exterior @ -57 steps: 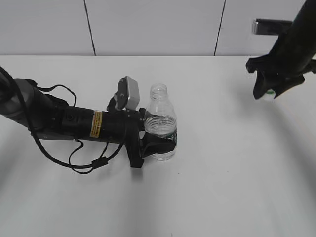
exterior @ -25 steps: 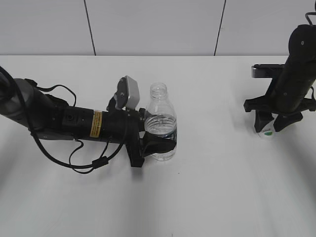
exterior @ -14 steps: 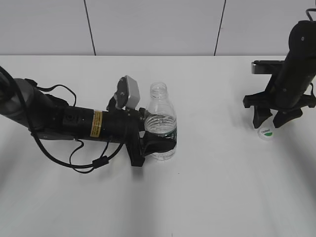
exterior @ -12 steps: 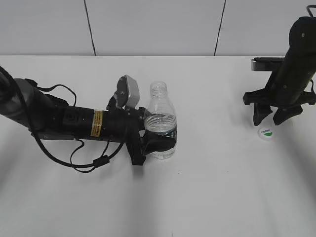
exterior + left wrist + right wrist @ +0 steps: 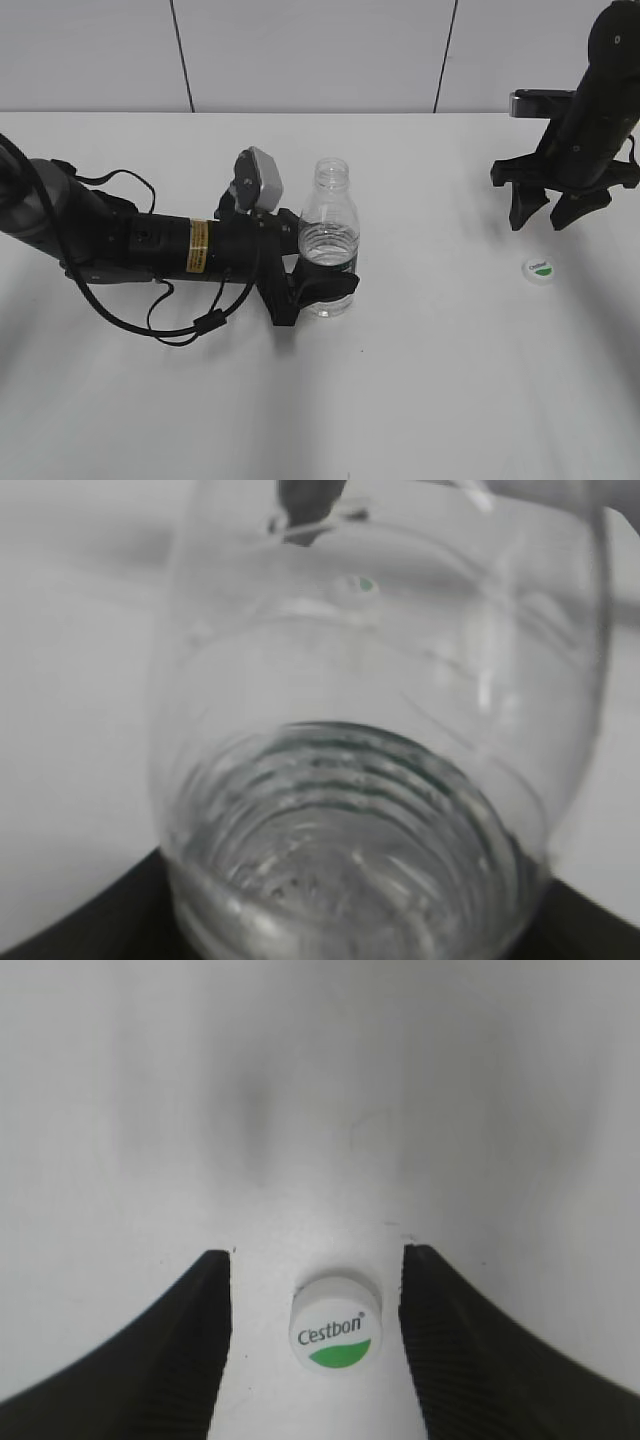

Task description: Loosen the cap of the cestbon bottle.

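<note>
The clear cestbon bottle (image 5: 328, 240) stands upright mid-table with its neck open and no cap on it. My left gripper (image 5: 322, 288) is opening around its lower body, at the dark green label band. The bottle fills the left wrist view (image 5: 360, 780). The white cap (image 5: 540, 268) with its green mark lies on the table at the right. It also shows in the right wrist view (image 5: 337, 1323), lying between the fingers. My right gripper (image 5: 549, 215) is open and empty, raised above and behind the cap.
The white table (image 5: 420, 400) ends at a pale panelled wall (image 5: 310, 55) at the back. My left arm with its cables (image 5: 150, 250) lies across the table's left half.
My right gripper came down with the cap, set it on the table, opened and rose away. My left gripper has shifted the bottle slightly to the right.
</note>
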